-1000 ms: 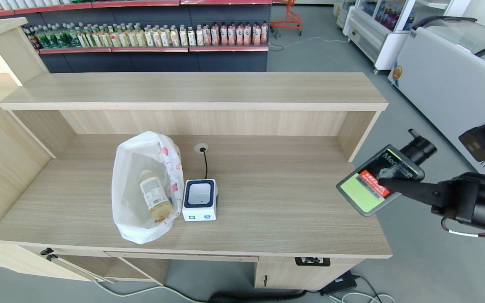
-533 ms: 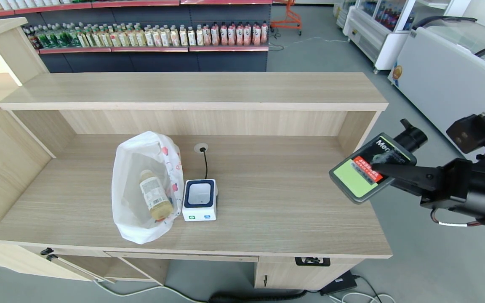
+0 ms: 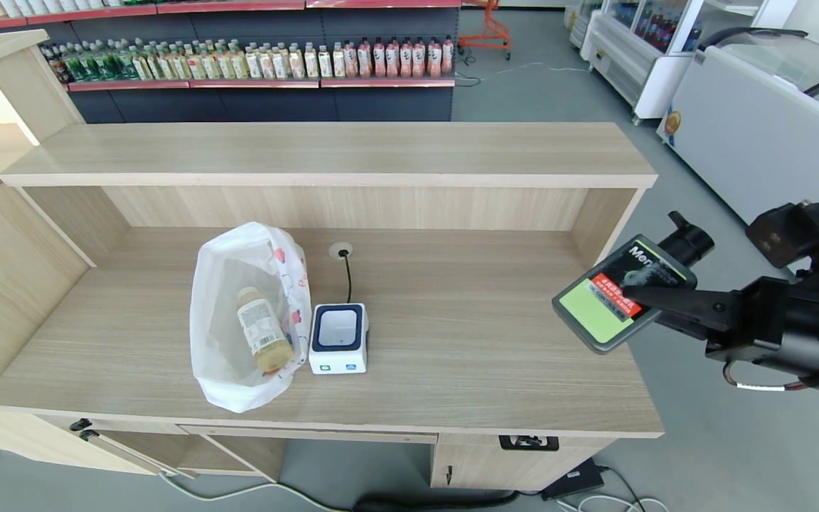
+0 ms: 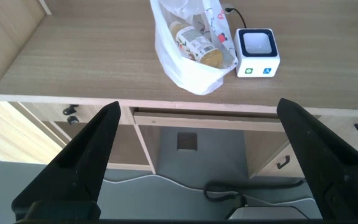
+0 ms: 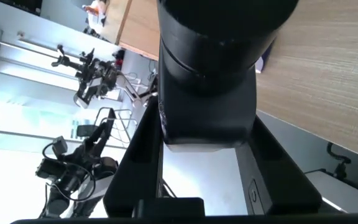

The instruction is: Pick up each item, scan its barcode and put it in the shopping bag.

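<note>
My right gripper [image 3: 639, 294] hangs off the right end of the wooden counter [image 3: 488, 341], shut on a flat dark bottle [image 3: 612, 299] with a green and red label and a black cap. In the right wrist view the dark bottle [image 5: 210, 81] sits between the fingers [image 5: 135, 162]. The white shopping bag [image 3: 249, 313] lies on the counter's left part with a yellowish drink bottle [image 3: 264, 338] inside. A white and blue scanner [image 3: 338, 338] stands just right of the bag. My left gripper [image 4: 199, 109] is open, high before the counter front, facing the shopping bag [image 4: 191, 62] and the scanner [image 4: 258, 53].
A raised back ledge [image 3: 324, 153] and side walls enclose the counter. A black cable [image 3: 346, 277] runs from the scanner to a hole in the counter. White freezers [image 3: 751, 121] stand to the right, and drink shelves [image 3: 253, 64] behind.
My right gripper has carried the dark bottle a little left, toward the counter's right end. The bag and scanner have not moved; my left gripper has moved a little.
</note>
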Controlling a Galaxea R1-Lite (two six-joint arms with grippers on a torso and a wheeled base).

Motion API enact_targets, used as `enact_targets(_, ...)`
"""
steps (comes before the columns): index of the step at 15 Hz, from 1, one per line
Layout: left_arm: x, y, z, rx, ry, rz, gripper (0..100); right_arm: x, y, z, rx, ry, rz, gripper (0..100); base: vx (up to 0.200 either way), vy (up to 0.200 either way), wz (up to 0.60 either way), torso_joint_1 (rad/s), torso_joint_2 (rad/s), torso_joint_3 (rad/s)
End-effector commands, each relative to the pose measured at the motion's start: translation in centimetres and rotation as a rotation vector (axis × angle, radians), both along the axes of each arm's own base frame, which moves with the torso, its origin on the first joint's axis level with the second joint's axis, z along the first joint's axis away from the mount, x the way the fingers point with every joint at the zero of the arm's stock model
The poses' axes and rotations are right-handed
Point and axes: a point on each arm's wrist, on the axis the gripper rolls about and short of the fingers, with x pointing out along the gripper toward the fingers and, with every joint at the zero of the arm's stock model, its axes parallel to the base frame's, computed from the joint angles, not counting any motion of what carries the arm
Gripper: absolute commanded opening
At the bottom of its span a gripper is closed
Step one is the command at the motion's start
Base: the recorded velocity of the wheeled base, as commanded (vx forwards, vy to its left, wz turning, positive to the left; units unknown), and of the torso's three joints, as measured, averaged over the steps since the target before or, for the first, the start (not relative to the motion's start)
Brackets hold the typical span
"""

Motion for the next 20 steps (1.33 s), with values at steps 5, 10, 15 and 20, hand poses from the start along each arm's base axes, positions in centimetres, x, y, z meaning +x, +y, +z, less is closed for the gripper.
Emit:
enact_targets(5, 0.0, 0.0, 0.0, 0.001, 0.0, 0.0, 100, 0.8, 0.0, -0.7, -0.012, 0.022, -0.017, 0, 0.0, 0.2, 0.0, 0.006, 0.0, 0.005)
enact_targets(10, 0.0, 0.0, 0.0, 0.002, 0.0, 0.0, 100, 6.6, 0.4, -2.9, -0.135, -0.016, -0.182, 0, 0.0, 0.2, 0.0, 0.0, 0.0, 0.004)
enact_targets(15, 0.0, 0.0, 0.0, 0.004, 0.0, 0.0, 100, 10.6, 1.2, -5.4, -0.22, -0.034, -0.196, 0, 0.0, 0.2, 0.0, 0.002, 0.0, 0.001)
enact_targets(20, 0.0, 0.0, 0.0, 0.004, 0.0, 0.0, 100, 12.9, 3.8, -8.4, -0.288, -0.013, -0.176, 0, 0.0, 0.0, 0.0, 0.0, 0.0, 0.0)
